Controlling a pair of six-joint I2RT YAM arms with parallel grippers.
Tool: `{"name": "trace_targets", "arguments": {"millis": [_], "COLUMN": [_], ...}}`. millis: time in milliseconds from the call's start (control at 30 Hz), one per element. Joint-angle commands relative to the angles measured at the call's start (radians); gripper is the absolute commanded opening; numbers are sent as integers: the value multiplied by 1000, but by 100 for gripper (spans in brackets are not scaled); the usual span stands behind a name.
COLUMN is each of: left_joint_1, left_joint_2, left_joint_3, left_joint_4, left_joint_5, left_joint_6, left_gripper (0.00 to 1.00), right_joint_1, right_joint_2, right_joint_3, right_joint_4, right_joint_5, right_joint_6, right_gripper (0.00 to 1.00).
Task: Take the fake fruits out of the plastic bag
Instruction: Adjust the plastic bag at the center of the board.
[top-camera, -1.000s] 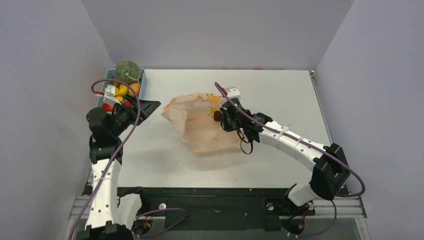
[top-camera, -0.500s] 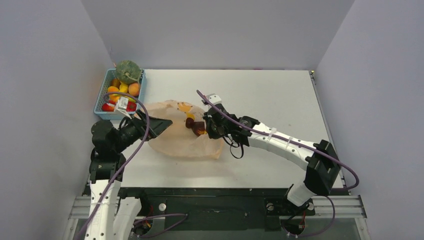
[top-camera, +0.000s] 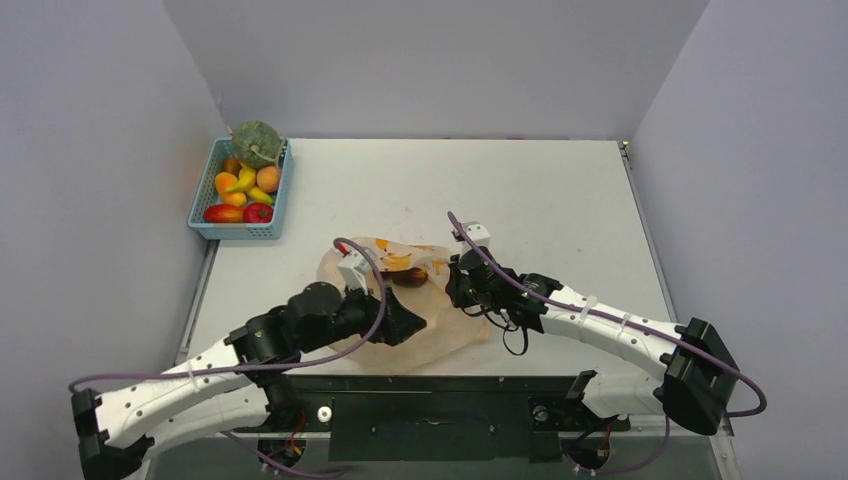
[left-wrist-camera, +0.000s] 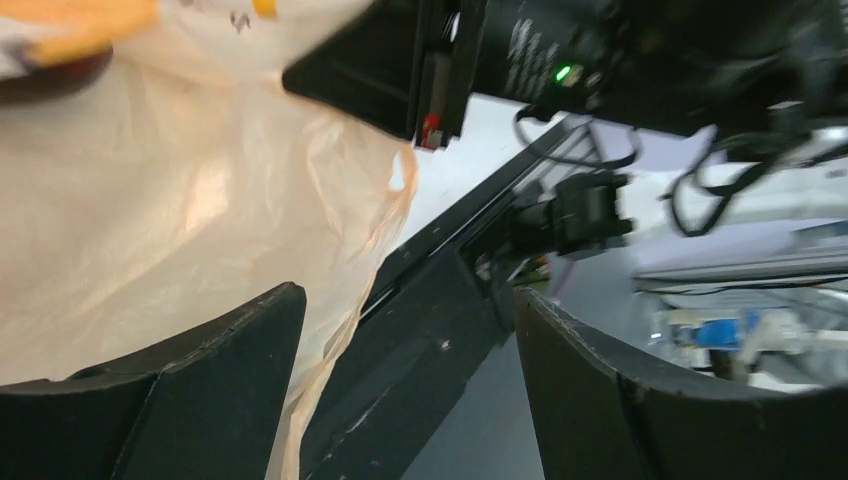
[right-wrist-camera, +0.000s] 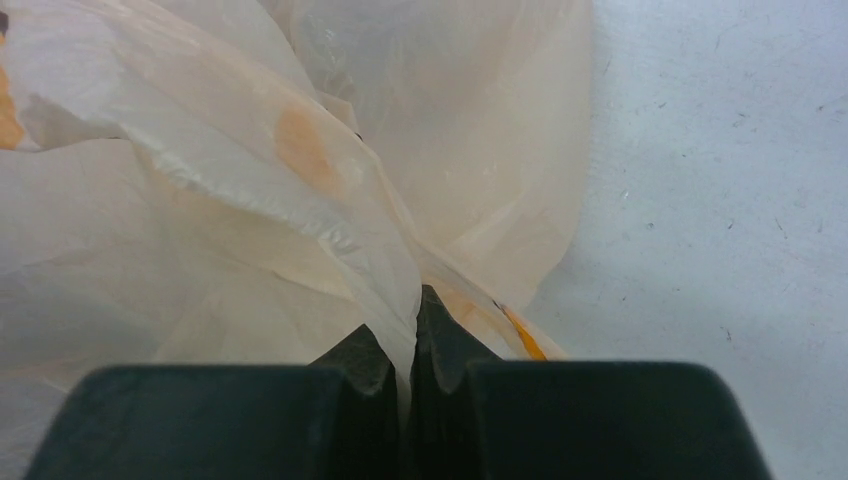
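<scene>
**A:** Where is the bag?

**B:** The peach bag (top-camera: 445, 335) lies crumpled on the table (top-camera: 560, 200), near the front edge, between the two claws.

**A:** Is anything in it?

**B:** At its far side there is a dark brown piece (top-camera: 412, 277). A yellow shape (top-camera: 395, 262) touches it. I cannot tell whether that is a fruit or a print on the film.

**A:** What is the right claw doing?

**B:** The right claw (right-wrist-camera: 405, 335) is closed tight. It pinches a fold of the bag's thin film between its fingertips, at the bag's right side.

**A:** And the left one?

**B:** The left claw (left-wrist-camera: 410, 380) gapes wide with nothing between its fingers. It is high over the bag's near middle part, and the film lies just beside one finger (left-wrist-camera: 200, 380).

**A:** Is there fruit anywhere else?

**B:** Yes. A blue basket (top-camera: 235, 230) at the table's far left corner, well apart from the bag, holds orange, yellow and red fruits (top-camera: 245, 195). A green ball (top-camera: 256, 143) sits at the basket's far end.
</scene>
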Motion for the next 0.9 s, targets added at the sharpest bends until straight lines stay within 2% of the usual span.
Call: {"name": "trace_targets", "arguments": {"millis": [0,67,133,367,467,633,867], "left_joint_1": [-224,-294,-316,-307,-281,-183,-166], "left_joint_2": [160,221,270,347,380,425,522], "left_joint_3": [96,140,163,145,145,100,96], "left_joint_4": [-59,-104,-137,-129,-157,-65,19], "left_joint_5": [-389,-532,-591,-685,-746,-692,-752], "left_joint_6": [15,13,-6,-61,-137,-161,-151], "left_gripper": [74,74,74,75,74,72,78], "right_joint_1": [-10,-14,-15,-17,-19,-18,-17], "right_joint_2": [-5,-7,-12,-26,-33,-33,-46], "right_joint_3": [12,5,-1,-23,-36,-39,-43], "right_joint_4": [70,73,80,95,105,107,106], "right_joint_5": [28,28,26,25,22,15,7], "right_joint_6": [23,27,35,56,63,63,65], "right_gripper": [0,0,0,0,0,0,0]}}
